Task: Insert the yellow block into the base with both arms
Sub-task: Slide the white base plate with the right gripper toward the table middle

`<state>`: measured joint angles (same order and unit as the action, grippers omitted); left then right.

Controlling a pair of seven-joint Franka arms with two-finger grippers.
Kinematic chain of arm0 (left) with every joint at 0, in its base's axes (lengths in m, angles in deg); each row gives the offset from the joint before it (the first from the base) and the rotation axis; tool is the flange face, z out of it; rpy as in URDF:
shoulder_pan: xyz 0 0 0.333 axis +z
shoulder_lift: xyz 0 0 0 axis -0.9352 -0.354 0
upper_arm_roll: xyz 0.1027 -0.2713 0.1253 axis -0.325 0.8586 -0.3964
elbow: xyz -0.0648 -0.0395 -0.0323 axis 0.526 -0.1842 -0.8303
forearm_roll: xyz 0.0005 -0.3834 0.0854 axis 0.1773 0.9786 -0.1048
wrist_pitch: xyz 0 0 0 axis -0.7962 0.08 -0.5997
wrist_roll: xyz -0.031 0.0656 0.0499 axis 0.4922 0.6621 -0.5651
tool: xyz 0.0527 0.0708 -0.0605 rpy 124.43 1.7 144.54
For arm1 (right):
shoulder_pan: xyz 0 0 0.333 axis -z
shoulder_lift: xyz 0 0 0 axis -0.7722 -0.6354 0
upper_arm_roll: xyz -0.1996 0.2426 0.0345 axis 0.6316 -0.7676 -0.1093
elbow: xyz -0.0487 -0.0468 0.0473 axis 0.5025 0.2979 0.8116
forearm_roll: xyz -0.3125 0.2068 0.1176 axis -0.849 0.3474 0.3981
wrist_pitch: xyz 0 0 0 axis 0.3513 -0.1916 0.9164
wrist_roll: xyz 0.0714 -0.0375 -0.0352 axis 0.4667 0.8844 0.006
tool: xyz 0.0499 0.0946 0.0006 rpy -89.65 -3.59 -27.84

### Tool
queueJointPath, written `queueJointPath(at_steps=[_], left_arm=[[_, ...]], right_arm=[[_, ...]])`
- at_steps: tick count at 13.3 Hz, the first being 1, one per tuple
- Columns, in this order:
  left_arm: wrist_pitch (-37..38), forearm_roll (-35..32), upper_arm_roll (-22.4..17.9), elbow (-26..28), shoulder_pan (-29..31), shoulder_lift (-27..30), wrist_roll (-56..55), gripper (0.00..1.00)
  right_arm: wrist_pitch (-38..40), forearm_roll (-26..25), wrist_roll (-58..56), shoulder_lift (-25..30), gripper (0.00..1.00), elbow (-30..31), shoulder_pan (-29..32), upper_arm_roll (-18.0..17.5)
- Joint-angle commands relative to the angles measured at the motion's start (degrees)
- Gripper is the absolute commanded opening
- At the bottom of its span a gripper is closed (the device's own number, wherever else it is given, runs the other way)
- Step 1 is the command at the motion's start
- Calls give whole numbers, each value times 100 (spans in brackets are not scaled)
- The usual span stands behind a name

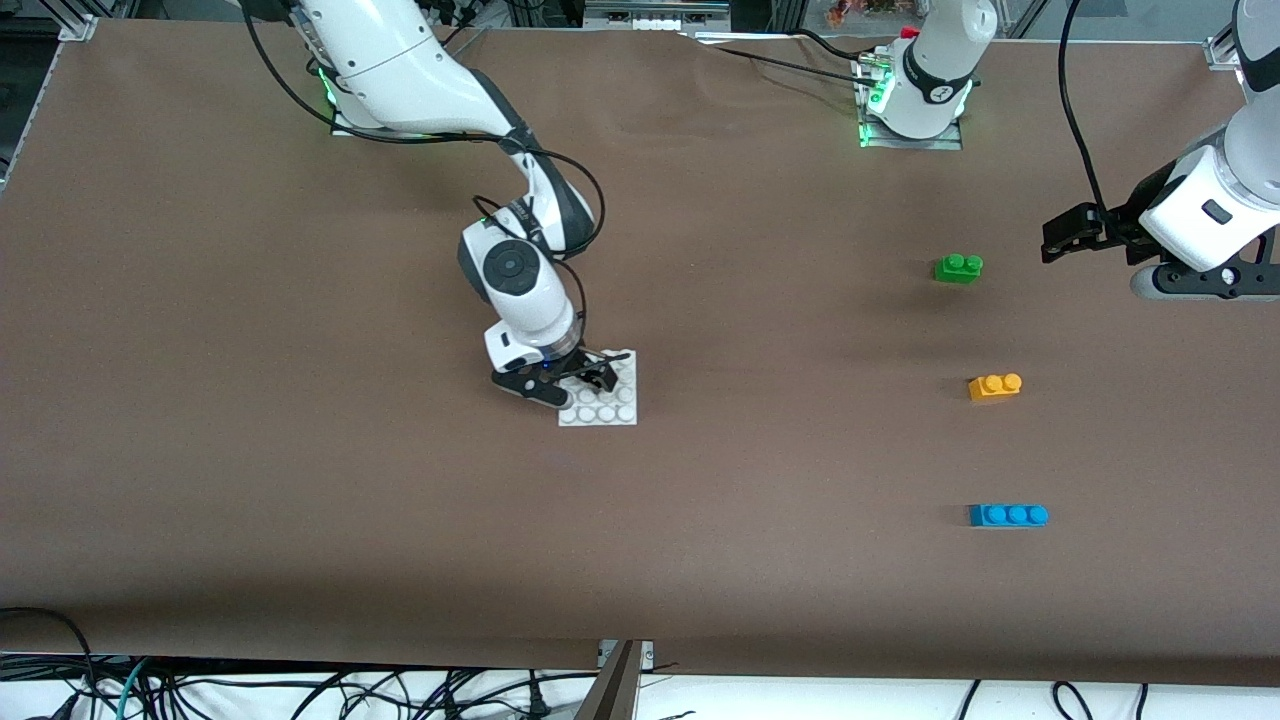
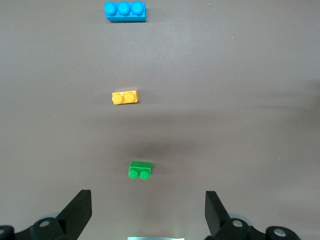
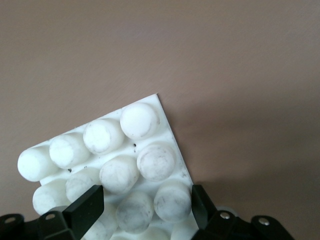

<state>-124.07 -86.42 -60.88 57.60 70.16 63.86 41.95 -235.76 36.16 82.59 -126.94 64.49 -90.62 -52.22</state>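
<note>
While my right gripper is moving open over the edge of the flat white studded plastic base on the brown table, my left gripper is hanging released over the left arm's end of the table. The small yellow-orange two-stud plastic block is lying untouched between a green two-stud brick, farther from the front camera, and a blue three-stud brick, nearer it. I am judging a square descent over the yellow one best, pinching its long sides.

No readable text, labels or numbers, perhaps a tiny mark on the left arm's base, illegible
</note>
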Motion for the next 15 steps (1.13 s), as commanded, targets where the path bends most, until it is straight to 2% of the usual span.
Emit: queueJointPath(at_steps=[1,5,8,15], left_arm=[[62,20,27,-17,42,6,112,100],[62,19,27,-25,42,6,112,100],[62,19,27,-17,42,6,112,100],[62,20,27,-17,42,6,112,100]], right_arm=[[87,-13,522,-397,80,-472,-379,64],[87,-31,760,-714,80,-798,-791,64],[87,-22,769,-741,80,-869,-1012,64],[87,-101,1234,-820,81,-974,-1161,64]])
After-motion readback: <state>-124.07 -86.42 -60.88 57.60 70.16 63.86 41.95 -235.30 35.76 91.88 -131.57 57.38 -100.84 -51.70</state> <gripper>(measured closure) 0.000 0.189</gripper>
